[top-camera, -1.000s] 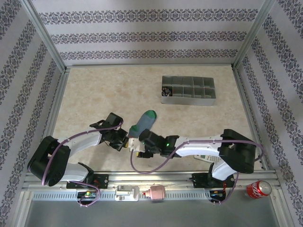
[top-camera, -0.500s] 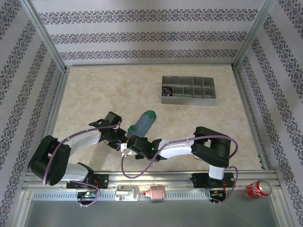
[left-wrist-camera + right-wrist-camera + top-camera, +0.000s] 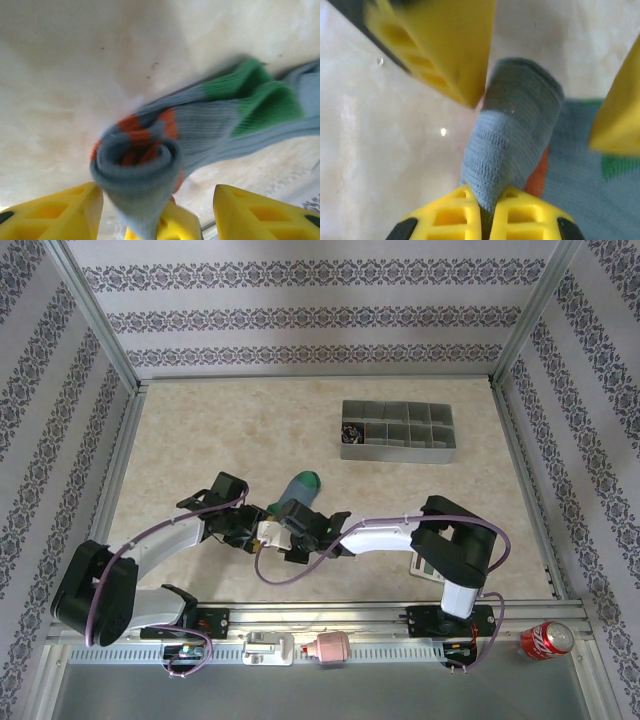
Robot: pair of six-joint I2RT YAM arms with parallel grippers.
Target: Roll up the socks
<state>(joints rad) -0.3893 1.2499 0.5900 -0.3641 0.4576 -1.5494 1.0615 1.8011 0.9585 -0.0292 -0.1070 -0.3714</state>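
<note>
Since a second ago the right arm has folded in toward the left one, and the blue-grey ribbed fabric sock [image 3: 299,486] with orange bands and a green toe looks shorter on the beige marbled tabletop [image 3: 200,440]. Its cuff end is wound into a tight roll, lying left of centre a little beyond the arm bases. The green toe points toward the grey compartment tray [image 3: 397,430], well apart from it. The right gripper [image 3: 490,197] has its yellow fingers pinched together on the roll's outer fabric. The left gripper [image 3: 156,192] stands partly open, one yellow finger on each side of the roll without gripping it.
</note>
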